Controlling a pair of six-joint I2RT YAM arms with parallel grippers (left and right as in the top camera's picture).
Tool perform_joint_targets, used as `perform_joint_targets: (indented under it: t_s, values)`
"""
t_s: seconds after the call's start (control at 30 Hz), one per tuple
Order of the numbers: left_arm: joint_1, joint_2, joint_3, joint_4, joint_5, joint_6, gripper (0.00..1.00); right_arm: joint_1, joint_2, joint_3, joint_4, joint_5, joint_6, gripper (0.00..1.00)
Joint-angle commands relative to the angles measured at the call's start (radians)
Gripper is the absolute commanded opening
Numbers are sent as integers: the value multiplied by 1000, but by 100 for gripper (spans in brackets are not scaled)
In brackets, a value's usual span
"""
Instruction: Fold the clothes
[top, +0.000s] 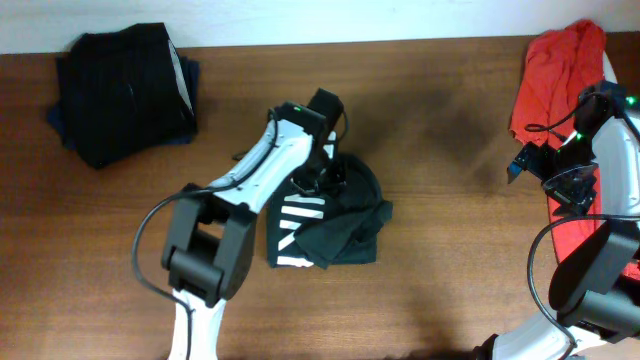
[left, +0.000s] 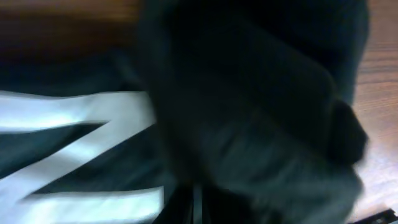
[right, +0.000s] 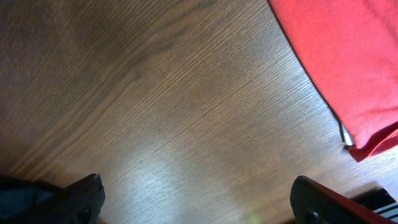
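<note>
The black T-shirt (top: 335, 225) lies half-folded in the middle of the table (top: 440, 140), so a fold looks under way; next, I'd say, its bunched 3 o'clock flap needs flattening. The left pincer (top: 322, 178) sits on its 12 o'clock edge, but the close view is too blurred to tell its grip. The right pincer (right: 199, 190) gapes wide and empty beside the red shirt (top: 560, 70) at 2 o'clock.

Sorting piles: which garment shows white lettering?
The crumpled dark T-shirt in the middle; the red shirt and the folded dark stack show none.
</note>
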Motion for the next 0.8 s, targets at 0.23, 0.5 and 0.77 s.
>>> perform_joint_targets:
  t_s: [0.23,0.5,0.77]
  values:
    - [-163,0,-1,212,51,-24,7,2,-6,8,-3,2,-6,99]
    - [-175,-176,133,38,90,120,26,2,-6,8,-3,2,-6,99]
    - [9,-291,103,-430,-238,79,93,2,-6,8,-3,2,-6,99]
